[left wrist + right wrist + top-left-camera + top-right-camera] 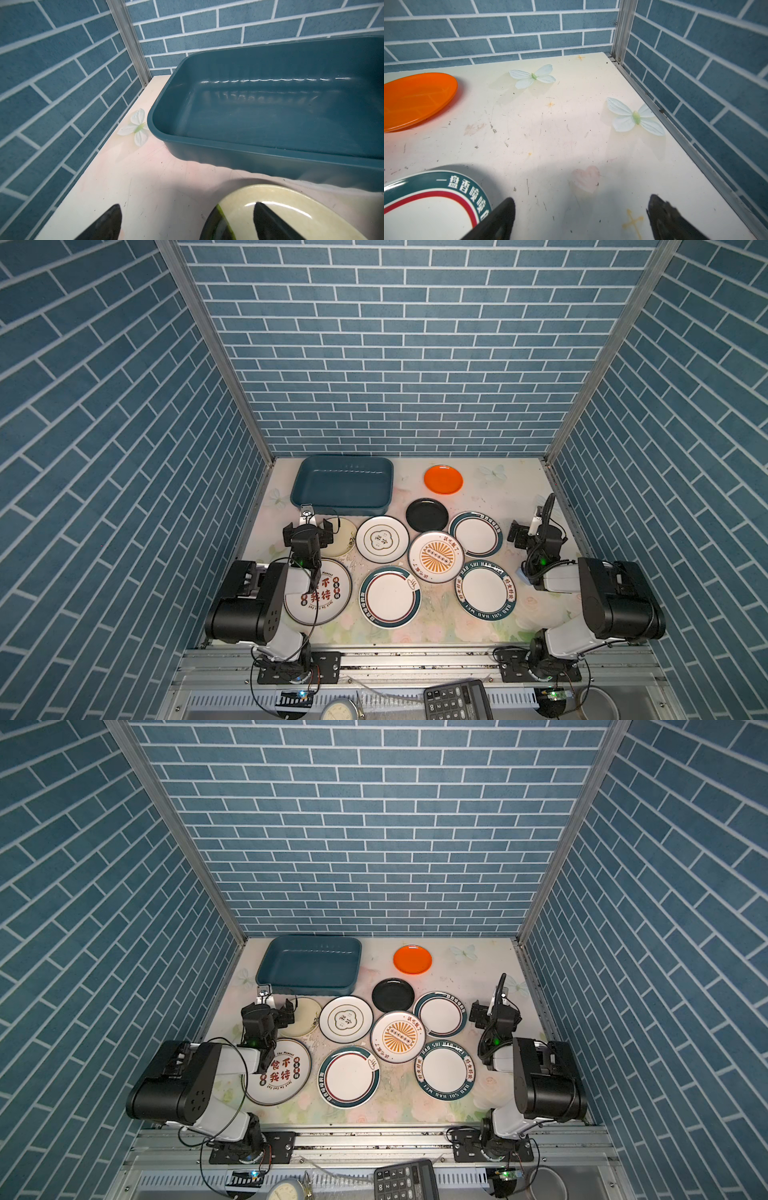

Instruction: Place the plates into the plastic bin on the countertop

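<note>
Jaws gape wide on your left gripper [187, 216] and right gripper [582, 207]; glossy round cream plate [305, 199] lies beside smooth teal plastic bin [270, 164].

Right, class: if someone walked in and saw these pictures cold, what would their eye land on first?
The bright orange plate jumps out, alone near the back wall on the pale floral countertop. Left of it in both top views sits the empty teal plastic bin; in front, eight more plates crowd together, the black plate darkest among them.
</note>
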Action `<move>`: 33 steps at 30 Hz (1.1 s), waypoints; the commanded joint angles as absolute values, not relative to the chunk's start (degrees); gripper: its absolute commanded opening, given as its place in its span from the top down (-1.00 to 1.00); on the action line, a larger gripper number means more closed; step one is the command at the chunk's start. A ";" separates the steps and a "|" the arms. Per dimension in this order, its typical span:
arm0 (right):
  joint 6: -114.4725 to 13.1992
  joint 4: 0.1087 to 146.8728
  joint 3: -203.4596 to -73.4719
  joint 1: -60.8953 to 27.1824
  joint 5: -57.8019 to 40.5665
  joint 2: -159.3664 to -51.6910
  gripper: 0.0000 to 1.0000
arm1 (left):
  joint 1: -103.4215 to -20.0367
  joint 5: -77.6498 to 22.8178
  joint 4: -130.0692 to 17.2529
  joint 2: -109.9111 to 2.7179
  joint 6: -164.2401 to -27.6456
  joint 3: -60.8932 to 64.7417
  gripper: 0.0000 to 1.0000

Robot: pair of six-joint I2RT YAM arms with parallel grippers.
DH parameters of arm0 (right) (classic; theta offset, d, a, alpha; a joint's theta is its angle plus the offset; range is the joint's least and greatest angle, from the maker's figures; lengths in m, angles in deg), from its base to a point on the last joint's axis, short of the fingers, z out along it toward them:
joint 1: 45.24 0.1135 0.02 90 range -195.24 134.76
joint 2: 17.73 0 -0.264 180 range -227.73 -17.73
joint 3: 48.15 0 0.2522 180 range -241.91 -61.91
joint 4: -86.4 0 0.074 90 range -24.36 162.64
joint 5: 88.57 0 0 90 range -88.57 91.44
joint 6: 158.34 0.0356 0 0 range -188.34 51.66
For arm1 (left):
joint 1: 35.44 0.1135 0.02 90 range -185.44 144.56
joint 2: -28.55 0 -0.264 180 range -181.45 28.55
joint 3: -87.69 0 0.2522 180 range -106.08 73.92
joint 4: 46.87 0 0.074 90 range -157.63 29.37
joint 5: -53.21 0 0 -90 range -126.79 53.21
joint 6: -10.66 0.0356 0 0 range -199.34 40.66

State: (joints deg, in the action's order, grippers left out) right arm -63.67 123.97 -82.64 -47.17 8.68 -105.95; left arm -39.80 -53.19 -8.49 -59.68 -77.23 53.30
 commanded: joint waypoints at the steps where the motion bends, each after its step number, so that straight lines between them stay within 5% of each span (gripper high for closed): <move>1: -64.05 123.38 -83.89 -47.26 8.33 -106.15 -0.98 | -39.57 -53.05 -8.86 -59.12 -77.35 52.84 -0.99; 33: -65.42 121.98 -84.59 -47.35 3.54 -106.16 -0.98 | -39.72 -53.21 -8.91 -58.88 -77.14 52.84 -0.99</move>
